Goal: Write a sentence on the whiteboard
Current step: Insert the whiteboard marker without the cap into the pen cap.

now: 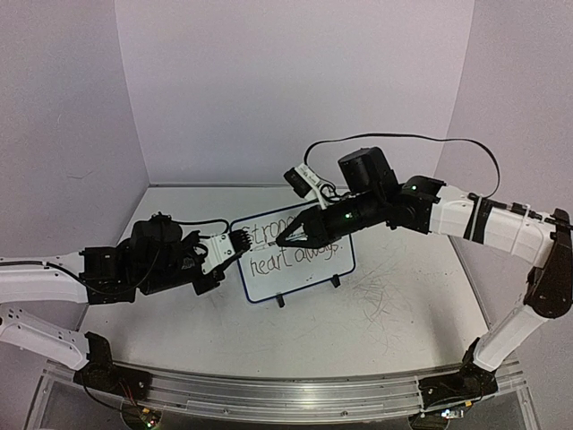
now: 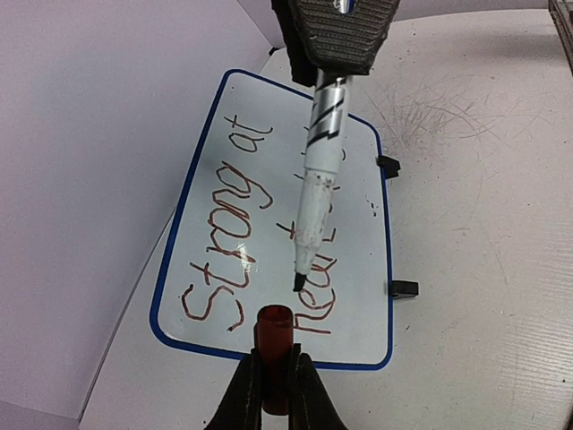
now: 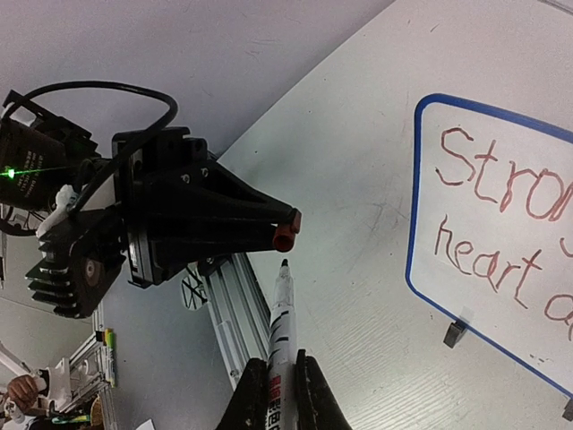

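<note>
Left gripper (image 2: 276,381) pinched tight on a stubby red cap (image 2: 274,333) — right gripper (image 3: 283,385) clamped round the slim marker (image 3: 281,313). Glossy blue-rimmed whiteboard (image 1: 269,288) on the scuffed table (image 1: 403,300) — the sentence (image 2: 235,224) in 2 lines, partly hidden behind the marker.

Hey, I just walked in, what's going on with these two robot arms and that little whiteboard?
The small whiteboard stands on the table with the sentence "Strong at heart always." written across two lines. The right gripper is shut on the uncapped marker, the left gripper on its red cap. They face each other close to the board, marker tip near the cap's mouth but not in it. Recapping looks like the next move.
</note>
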Motion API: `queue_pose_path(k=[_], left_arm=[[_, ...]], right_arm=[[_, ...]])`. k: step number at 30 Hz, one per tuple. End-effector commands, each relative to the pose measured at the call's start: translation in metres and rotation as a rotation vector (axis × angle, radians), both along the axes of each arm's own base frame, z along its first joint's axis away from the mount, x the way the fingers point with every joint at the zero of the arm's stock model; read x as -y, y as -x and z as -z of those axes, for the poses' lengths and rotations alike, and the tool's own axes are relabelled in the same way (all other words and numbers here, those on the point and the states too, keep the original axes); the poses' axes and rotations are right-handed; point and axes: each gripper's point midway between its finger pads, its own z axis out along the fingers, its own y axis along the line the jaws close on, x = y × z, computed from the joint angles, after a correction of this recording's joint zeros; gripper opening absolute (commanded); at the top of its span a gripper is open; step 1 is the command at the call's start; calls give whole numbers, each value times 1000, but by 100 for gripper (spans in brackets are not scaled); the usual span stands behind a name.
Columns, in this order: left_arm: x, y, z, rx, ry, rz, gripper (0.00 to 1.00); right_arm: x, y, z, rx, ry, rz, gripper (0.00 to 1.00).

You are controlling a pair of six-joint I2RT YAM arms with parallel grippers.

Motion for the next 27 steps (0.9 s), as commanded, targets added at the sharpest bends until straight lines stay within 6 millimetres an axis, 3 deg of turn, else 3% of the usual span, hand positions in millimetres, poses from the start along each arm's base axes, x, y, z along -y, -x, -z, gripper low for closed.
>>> queue_pose_path(k=[1, 7, 21, 27], left_arm=[[2, -3, -9, 42, 21, -6, 0], [3, -3, -6, 41, 12, -5, 0], [7, -1, -6, 31, 19, 11, 0], [4, -2, -2, 31, 7, 0, 0]], right_arm=[[-10, -1, -18, 23, -32, -17, 0], [-15, 0, -21, 27, -38, -32, 0], [-22, -3, -2, 6, -3, -31, 0], [-11, -2, -23, 62, -28, -2, 0]])
